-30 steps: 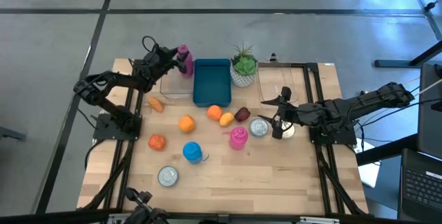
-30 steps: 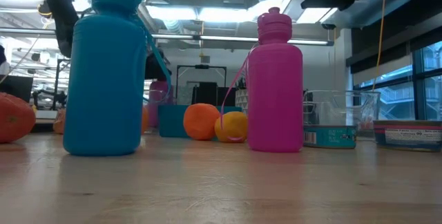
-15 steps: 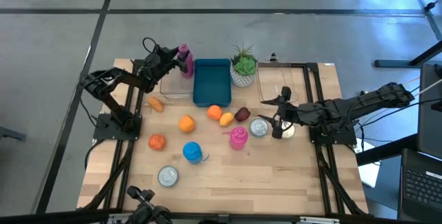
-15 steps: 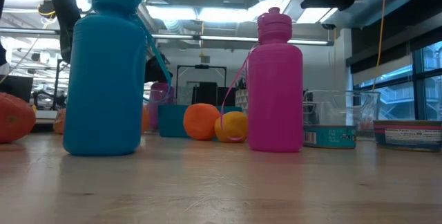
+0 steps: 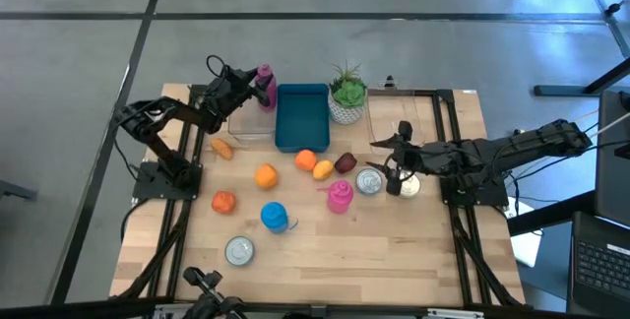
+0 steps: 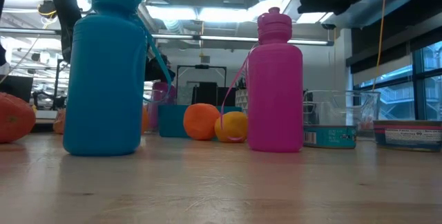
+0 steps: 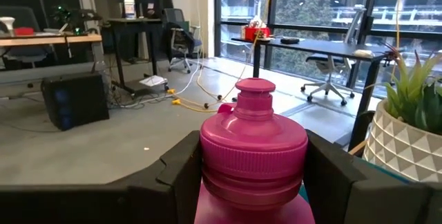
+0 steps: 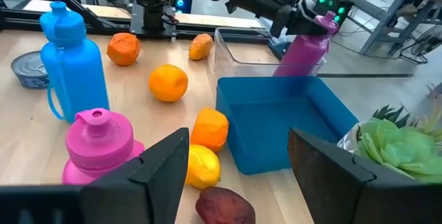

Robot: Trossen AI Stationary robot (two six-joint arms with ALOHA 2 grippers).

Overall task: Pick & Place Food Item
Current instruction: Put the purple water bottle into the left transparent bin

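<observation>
My left gripper is at the table's far left, shut on a magenta bottle, which is also seen as the magenta bottle beside a clear container and the blue bin. Two oranges, a yellow fruit, a dark red food item, an orange-red fruit and a small orange piece lie on the table. My right gripper hovers open above the right-hand cans, with nothing between its fingers. My left gripper pinches the magenta bottle just below its screw cap between its two fingers. The fingers come in level from the table's left side, one on each side of the bottle. The bottle stands slightly tilted, cap up; whether its base rests on anything I cannot tell.
A blue bottle and a pink bottle stand mid-table. Cans sit at the near left and under my right gripper. A potted plant and a second clear container stand at the back.
</observation>
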